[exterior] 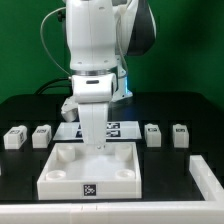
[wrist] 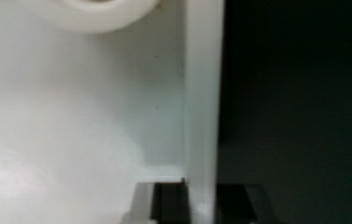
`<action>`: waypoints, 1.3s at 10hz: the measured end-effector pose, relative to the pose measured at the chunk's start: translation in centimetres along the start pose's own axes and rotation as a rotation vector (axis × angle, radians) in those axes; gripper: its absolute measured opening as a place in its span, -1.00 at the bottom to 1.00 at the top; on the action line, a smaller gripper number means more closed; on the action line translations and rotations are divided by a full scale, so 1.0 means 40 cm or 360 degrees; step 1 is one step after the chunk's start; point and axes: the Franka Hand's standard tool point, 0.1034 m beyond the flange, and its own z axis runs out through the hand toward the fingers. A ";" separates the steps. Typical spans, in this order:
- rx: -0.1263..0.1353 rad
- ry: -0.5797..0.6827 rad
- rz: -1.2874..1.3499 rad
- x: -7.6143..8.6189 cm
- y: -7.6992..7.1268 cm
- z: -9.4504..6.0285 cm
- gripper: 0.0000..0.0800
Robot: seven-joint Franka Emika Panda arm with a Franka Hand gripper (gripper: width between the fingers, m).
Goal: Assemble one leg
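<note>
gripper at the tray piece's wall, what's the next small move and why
Probably close on the wall of the tray-like piece, if not yet clamped, to shift it: the gripper straddles that wall, one finger each side, and the legs lie loose, none held.

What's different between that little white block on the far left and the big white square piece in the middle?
The leg is a small chunky block; the tray-like piece is far larger, low and square, with round corner sockets. The leg sits at the exterior view's left, away from the tool; the tray-like piece lies right under the tool. Both are white and carry a black-and-white tag.
</note>
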 end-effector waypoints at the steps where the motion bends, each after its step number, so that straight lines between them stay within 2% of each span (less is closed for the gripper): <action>1: -0.0025 -0.0002 -0.0068 0.033 0.022 -0.010 -0.86; 2: -0.0031 0.0015 -0.0059 0.092 0.053 -0.016 -0.86; 3: -0.0041 0.0030 -0.0046 0.128 0.080 -0.016 -0.86; 5: -0.0061 0.0064 0.0024 0.240 0.139 -0.023 -0.86; 6: -0.0020 0.0053 0.0034 0.239 0.137 -0.011 -0.86; 8: 0.0026 0.0044 0.0055 0.239 0.138 0.003 -0.86; 12: 0.0016 0.0049 0.0035 0.237 0.139 0.004 -0.86; 13: 0.0016 0.0049 0.0036 0.237 0.139 0.004 -0.58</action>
